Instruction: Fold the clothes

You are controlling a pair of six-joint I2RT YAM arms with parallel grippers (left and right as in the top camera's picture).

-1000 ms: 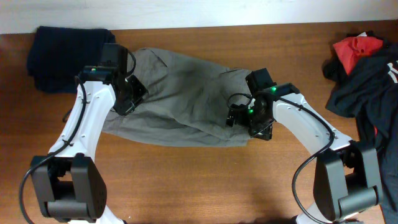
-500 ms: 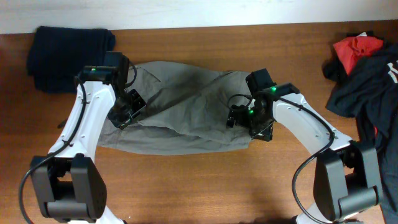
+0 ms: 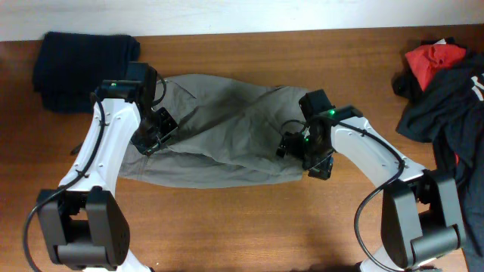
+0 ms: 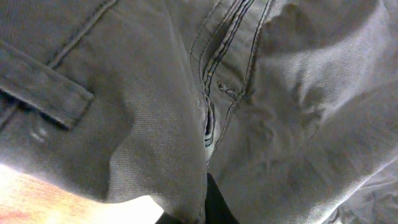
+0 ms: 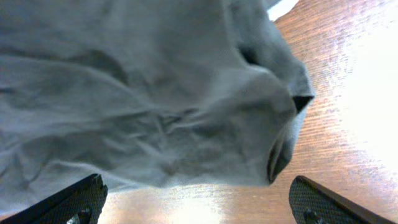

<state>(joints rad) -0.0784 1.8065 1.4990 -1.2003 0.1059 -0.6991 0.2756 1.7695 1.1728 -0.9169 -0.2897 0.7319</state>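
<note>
Hovering over the near right end of the grey-olive trousers [image 3: 227, 143], the right gripper [image 5: 199, 199] has its fingers spread wide. To the left, the left gripper [image 3: 151, 136] is pressed together on a fold of the trousers, which lie crumpled across the middle of the table [image 3: 227, 227]. A navy garment [image 3: 76, 60] sits far left.

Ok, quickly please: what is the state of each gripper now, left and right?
Left gripper: closed, pinching the grey-olive cotton trouser-like garment.
Right gripper: open wide, holding nothing, over the garment's edge.
</note>
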